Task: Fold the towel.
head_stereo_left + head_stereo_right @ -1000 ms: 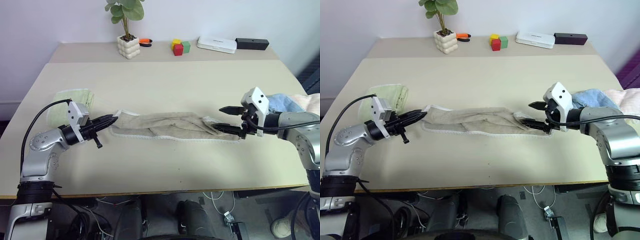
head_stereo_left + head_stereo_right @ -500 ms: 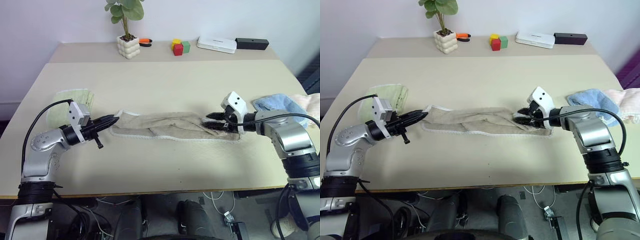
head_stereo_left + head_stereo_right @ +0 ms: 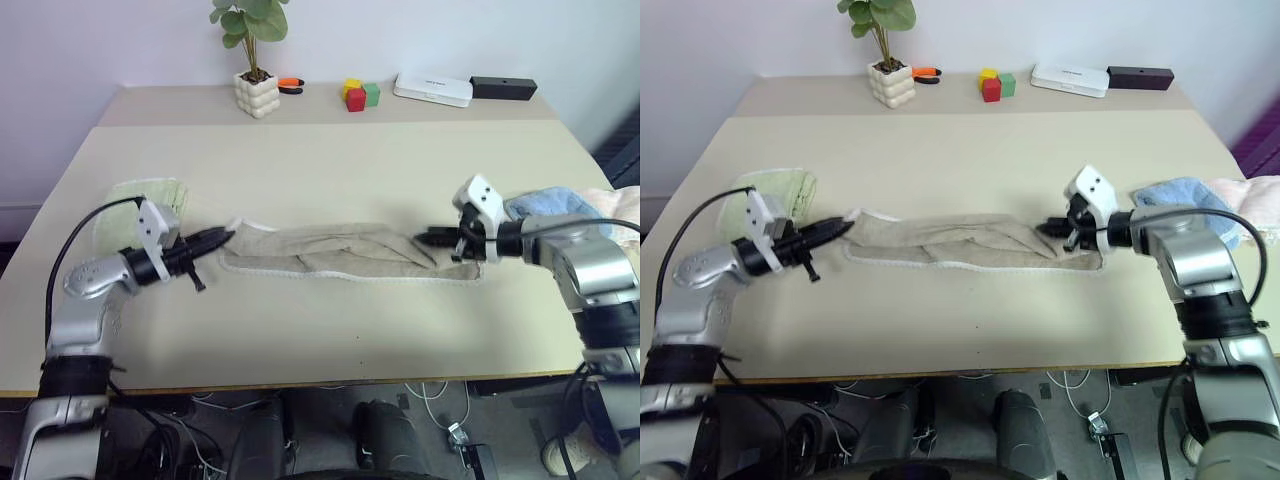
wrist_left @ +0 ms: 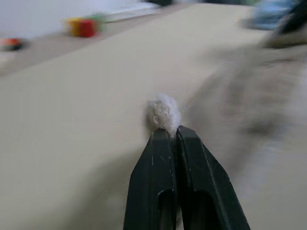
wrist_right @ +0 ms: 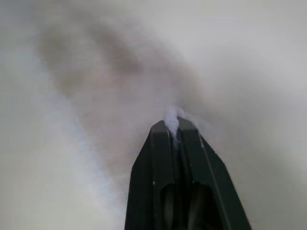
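The towel [image 3: 330, 252] is a beige-tan cloth with white corded edging, bunched into a long strip across the middle of the table [image 3: 330, 160]. My left gripper [image 3: 222, 237] is shut on its left end, and a tuft of cloth [image 4: 163, 112] pokes out past the fingertips in the left wrist view. At the other end, my right gripper [image 3: 426, 238] is shut on the towel's right end, with a white bit of edging [image 5: 171, 117] pinched between its fingers [image 5: 160, 143].
A pale green towel [image 3: 150, 200] lies behind my left arm. A light blue towel [image 3: 550, 203] lies by my right arm near the table's right edge. Along the back stand a potted plant [image 3: 255, 80], coloured blocks [image 3: 361, 94], a white box [image 3: 433, 89] and a black box [image 3: 503, 87].
My right gripper moved in onto the towel's right end and closed on it; it was open a second ago. The left gripper kept its hold on the left end.
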Controlling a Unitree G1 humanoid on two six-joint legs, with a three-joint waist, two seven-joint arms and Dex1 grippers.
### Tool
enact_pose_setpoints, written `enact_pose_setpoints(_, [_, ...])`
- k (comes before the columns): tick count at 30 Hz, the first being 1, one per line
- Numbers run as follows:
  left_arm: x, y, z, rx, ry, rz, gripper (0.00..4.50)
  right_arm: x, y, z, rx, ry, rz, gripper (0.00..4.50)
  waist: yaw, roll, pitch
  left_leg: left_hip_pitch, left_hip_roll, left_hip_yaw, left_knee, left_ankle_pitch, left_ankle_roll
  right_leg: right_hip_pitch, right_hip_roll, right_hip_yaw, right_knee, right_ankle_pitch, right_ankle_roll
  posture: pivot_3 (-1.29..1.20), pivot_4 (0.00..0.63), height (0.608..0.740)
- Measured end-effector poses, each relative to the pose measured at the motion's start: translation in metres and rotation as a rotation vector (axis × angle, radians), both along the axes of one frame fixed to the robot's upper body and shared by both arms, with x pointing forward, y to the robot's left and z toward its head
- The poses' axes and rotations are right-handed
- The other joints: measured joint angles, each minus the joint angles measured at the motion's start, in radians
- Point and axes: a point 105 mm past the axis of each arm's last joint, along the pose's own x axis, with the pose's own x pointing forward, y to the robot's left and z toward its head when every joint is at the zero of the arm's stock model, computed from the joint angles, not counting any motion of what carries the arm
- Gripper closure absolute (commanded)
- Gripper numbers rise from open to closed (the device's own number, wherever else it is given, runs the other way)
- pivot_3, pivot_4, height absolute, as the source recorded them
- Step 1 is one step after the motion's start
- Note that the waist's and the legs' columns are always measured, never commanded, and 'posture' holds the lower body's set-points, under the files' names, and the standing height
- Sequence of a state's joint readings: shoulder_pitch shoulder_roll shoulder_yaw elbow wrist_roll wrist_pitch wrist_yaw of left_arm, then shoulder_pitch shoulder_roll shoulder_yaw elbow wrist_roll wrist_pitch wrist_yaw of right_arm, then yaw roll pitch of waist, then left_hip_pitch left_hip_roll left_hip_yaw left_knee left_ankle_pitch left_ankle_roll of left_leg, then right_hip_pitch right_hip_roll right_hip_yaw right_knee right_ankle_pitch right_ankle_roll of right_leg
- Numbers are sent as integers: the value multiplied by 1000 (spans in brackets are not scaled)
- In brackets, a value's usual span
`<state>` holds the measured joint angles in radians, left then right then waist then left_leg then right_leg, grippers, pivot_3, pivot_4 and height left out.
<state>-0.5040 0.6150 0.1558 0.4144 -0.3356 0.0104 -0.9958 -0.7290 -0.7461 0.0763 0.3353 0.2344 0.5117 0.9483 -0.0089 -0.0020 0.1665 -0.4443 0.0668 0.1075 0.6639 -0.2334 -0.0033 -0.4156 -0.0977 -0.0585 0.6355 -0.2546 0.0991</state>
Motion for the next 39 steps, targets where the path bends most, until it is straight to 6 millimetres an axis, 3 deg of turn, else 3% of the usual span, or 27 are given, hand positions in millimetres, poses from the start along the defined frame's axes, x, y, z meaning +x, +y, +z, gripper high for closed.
enact_pose_setpoints(4, [57, 10, 36, 16, -100, 192, 4500, 55, -11, 47, 16, -225, -230, 4454, -2, -1, 1, -4, 0, 1, -1, 0, 0, -3, 0, 0, 0, 1, 2, 0, 150, 735])
enact_pose_setpoints(8, [90, 23, 104, 13, -261, 440, 4500, 81, -31, 105, -39, -507, -458, 4454, -4, -1, 2, -19, -1, 2, -2, 4, -6, -17, 0, 0, 0, 1, 5, 0, 150, 735])
enact_pose_setpoints(12, [84, 26, 187, -74, -485, 512, 4500, 75, -24, 168, 43, -779, -479, 4454, -9, -1, 3, -19, -1, 7, -3, 4, -7, -19, -1, 0, -4, 0, 6, 0, 150, 735])
enact_pose_setpoints(14, [74, 28, 213, -77, -575, 496, 4500, 66, -28, 188, 75, -878, -462, 4454, -9, -1, 3, -17, -1, 9, -12, 4, -7, -18, -1, 0, -4, 0, 7, 0, 150, 735])
enact_pose_setpoints(15, [71, 28, 217, -70, -592, 480, 4500, 62, -30, 192, 89, -899, -454, 4454, -10, -1, 3, -15, -1, 11, -14, 4, -7, -18, -1, 0, -5, 0, 7, 0, 150, 735])
enact_pose_setpoints(17, [68, 27, 206, -49, -573, 399, 4500, 55, -31, 187, 152, -892, -376, 4454, -9, -1, 3, -11, 0, 12, -14, 5, -8, -15, -1, 0, -4, 0, 7, 0, 150, 735])
enact_pose_setpoints(19, [64, 28, 175, -4, -510, 290, 4500, 46, -30, 165, 160, -852, -272, 4454, -9, -1, 3, 0, 0, 14, -15, 5, -8, -6, -1, 0, -5, 0, 7, 0, 150, 735])
enact_pose_setpoints(24, [48, 27, 97, 96, -352, 74, 4500, 22, -18, 76, 114, -610, -90, 4454, -7, -1, 4, 0, 1, 15, -8, 5, -8, -8, -2, 2, 1, 0, 6, 0, 150, 735])
enact_pose_setpoints(27, [25, 34, 51, 124, -256, -51, 4500, -15, -18, 14, 78, -400, 7, 4454, -2, -1, 3, -1, 2, 14, -9, 5, -7, -9, -2, 2, 1, 0, 6, 0, 150, 735])
enact_pose_setpoints(29, [11, 39, 26, 121, -191, -100, 4500, -35, -21, -12, 66, -271, 33, 4454, -3, -1, 4, -2, 2, 15, -7, 4, -7, -9, -2, 2, 1, 0, 5, 0, 150, 735])
enact_pose_setpoints(31, [1, 40, 16, 120, -169, -146, 4500, -51, -21, -9, 57, -225, 69, 4454, -4, -1, 5, -3, 2, 14, -2, 3, -4, -10, -2, 3, 5, 0, 5, 0, 150, 735])
enact_pose_setpoints(35, [-18, 54, 13, 111, -158, -163, 4500, -79, -28, 15, 59, -202, 115, 4454, -4, -3, 4, 0, 3, 12, 0, -1, 1, -8, -3, 2, 10, -1, 4, 0, 150, 735])
enact_pose_setpoints(39, [-42, 69, 1, 98, -79, -175, 4500, -104, -26, -1, 89, -83, 158, 4454, -4, -4, 3, 0, 2, 12, 0, -1, 2, -8, -4, 2, 10, -1, 3, 0, 150, 735])
